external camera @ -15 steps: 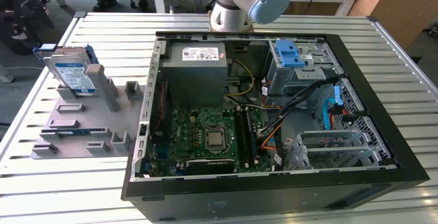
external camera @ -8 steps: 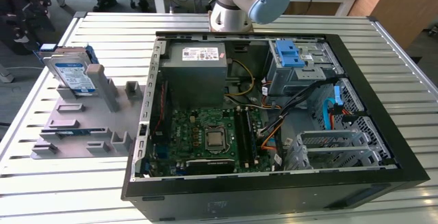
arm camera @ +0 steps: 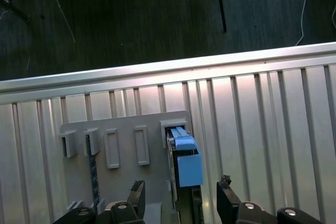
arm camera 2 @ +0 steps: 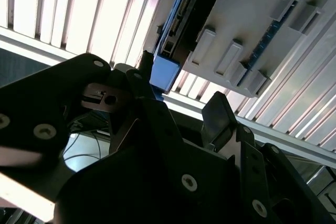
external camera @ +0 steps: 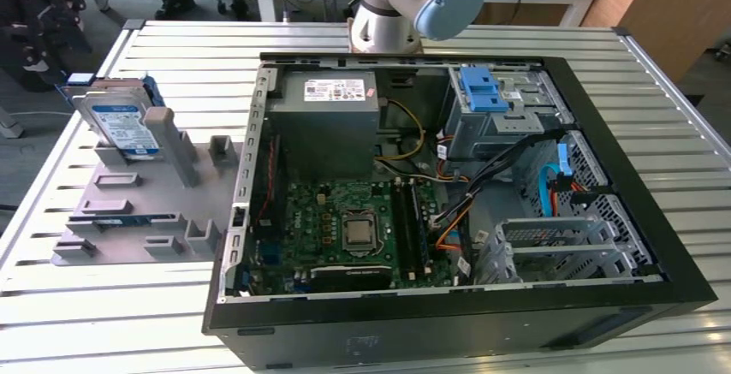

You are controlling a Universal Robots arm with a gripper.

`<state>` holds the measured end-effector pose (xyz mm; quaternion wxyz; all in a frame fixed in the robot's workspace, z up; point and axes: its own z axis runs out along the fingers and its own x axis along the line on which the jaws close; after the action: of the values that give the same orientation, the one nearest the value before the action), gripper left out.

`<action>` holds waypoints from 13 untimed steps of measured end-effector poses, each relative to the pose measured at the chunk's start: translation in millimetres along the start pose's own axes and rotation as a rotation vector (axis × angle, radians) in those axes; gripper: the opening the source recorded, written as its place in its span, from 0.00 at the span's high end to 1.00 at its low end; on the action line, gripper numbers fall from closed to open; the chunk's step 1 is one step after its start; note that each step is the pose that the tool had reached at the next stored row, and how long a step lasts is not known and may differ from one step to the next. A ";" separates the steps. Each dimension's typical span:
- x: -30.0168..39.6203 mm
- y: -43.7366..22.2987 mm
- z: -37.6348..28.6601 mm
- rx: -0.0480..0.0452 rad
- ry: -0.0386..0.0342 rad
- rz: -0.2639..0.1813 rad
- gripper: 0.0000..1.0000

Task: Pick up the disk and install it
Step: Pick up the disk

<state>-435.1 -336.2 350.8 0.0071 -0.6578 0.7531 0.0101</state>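
While hanging over the grey fixture point(arm camera: 121, 182), gripper point(arm camera: 181, 184): part open, nothing held; dark fingers point(arm camera: 228, 198) spread, top end of the disk lined up in the gap beyond them in both wrist views.
Contact: none visible; fingers clear of the disk, judged short of any grasp.
Disk point(arm camera: 186, 163): standing on edge in a fixture slot, blue bracket end up toward the gripper. In the exterior view, same disk point(external camera: 123, 127) label face out, at roughly 10 o'clock from the computer case point(external camera: 457, 327), well apart from it.
Handling (judgement): rigid metal body, dense for its size, no flex. Smooth flat faces, likely slippery. Shock-sensitive, so no knocks or drops. Plastic bracket softer than the body, thin rails prone to bending.
Grip point (judgement): across the thin dimension, pads on the two broad faces near the upper end, centred, clear of the fixture posts.
Fixture: grey holder with several posts and slots, flat on the slatted metal table point(external camera: 68, 323), at 9 o'clock of the case.
Case: open side up. Inside, on the exterior view's clock: motherboard point(external camera: 342, 228) near 7, grey power supply point(external camera: 325, 109) near 11, drive cage with blue latch point(external camera: 485, 92) near 1, metal bay point(external camera: 566, 241) near 4.
Task state (judgement): pick-up not begun, disk seated in the fixture.
Arm base point(external camera: 395, 14): at 12 o'clock, just beyond the case.
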 end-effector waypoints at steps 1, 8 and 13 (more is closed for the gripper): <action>0.1 0.1 0.6 0.0001 -0.0001 0.000 0.35; -1.3 1.3 6.3 -0.0003 0.0002 -0.001 0.35; -2.2 3.4 11.4 -0.0003 0.0001 -0.001 0.35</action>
<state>-438.2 -333.3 339.5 0.0069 -0.6580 0.7529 0.0102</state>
